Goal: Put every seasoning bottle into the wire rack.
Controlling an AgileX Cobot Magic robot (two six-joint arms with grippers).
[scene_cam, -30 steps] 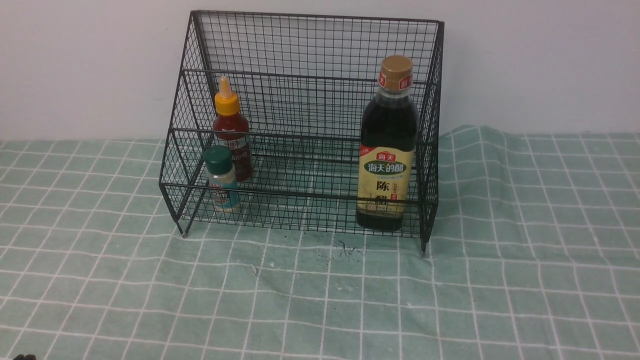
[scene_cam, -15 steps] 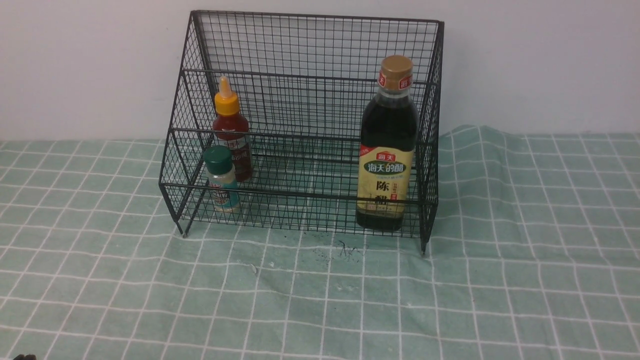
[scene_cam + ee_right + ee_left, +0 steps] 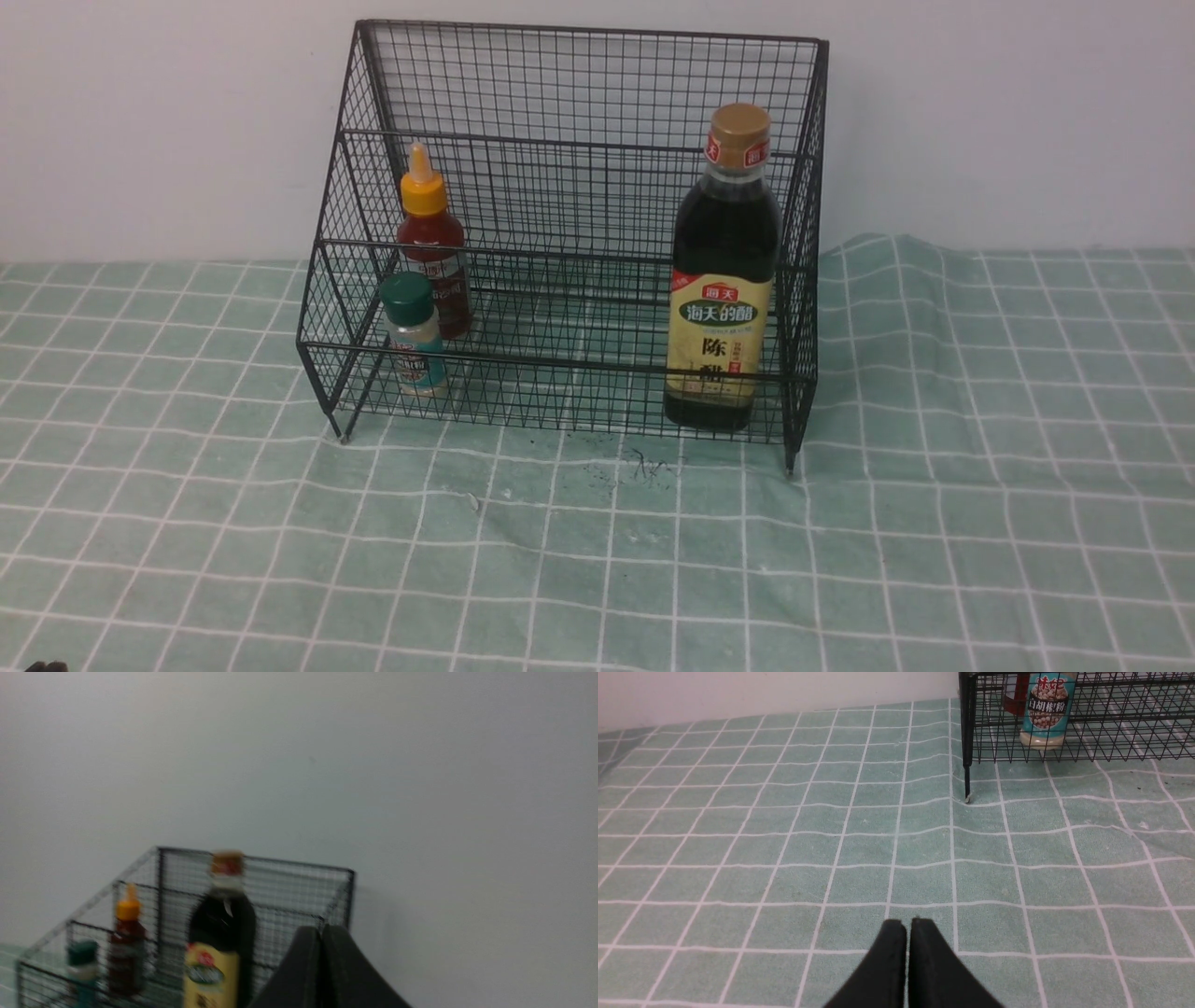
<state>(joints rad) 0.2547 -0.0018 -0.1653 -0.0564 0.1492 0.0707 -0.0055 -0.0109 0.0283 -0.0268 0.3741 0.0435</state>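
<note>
Both end effectors are closed on nothing: the left gripper shows its two black fingers pressed tip to tip low over the green checked tablecloth, and the right gripper shows the same closed pair raised against the pale wall. Ahead of the left gripper, and off toward the robot's right, stands the large black wire-mesh stepped rack on short legs; the right gripper looks at it from the rack's right-hand side, at about cap height. Count of seasoning bottles: three, all upright, long axes vertical, all inside the rack's lower front tier. The tiny clear shaker with green cap and the small red sauce bottle with orange nozzle cap just behind it sit at the end nearer the left gripper; the tall dark vinegar bottle with tan cap and yellow label sits at the end nearer the right gripper. Racks counted: one. No bottle is seen on the cloth outside it. Judgement: placement appears complete; neither arm has a bottle left to reach for.
</note>
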